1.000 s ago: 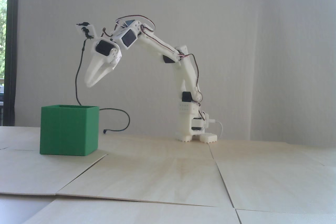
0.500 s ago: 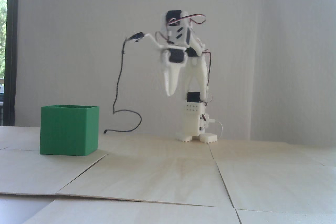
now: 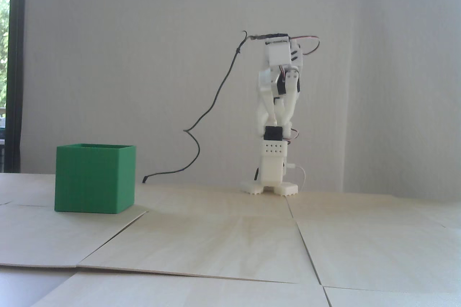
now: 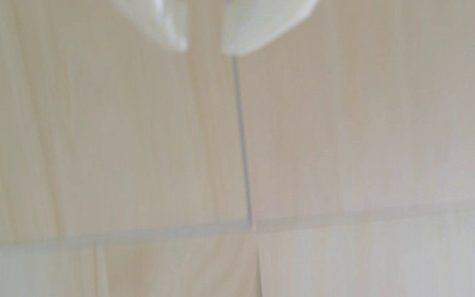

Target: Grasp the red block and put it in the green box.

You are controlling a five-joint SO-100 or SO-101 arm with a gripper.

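The green box (image 3: 94, 178) stands on the wooden table at the left of the fixed view, its top open. The red block shows in neither view. The white arm (image 3: 277, 105) is folded up over its base at the back of the table, with the gripper (image 3: 275, 121) pointing down in front of the base. In the wrist view the gripper (image 4: 204, 50) shows as two white fingertips (image 4: 173, 31) at the top edge, a narrow gap of bare wood between them and nothing held. Below them lies only the table with its panel seams.
The table is made of light wooden panels (image 3: 230, 242) with seams and a slightly raised edge at the front left. A black cable (image 3: 212, 105) hangs from the arm down to the table behind the box. One red and two green round dots are on the white wall.
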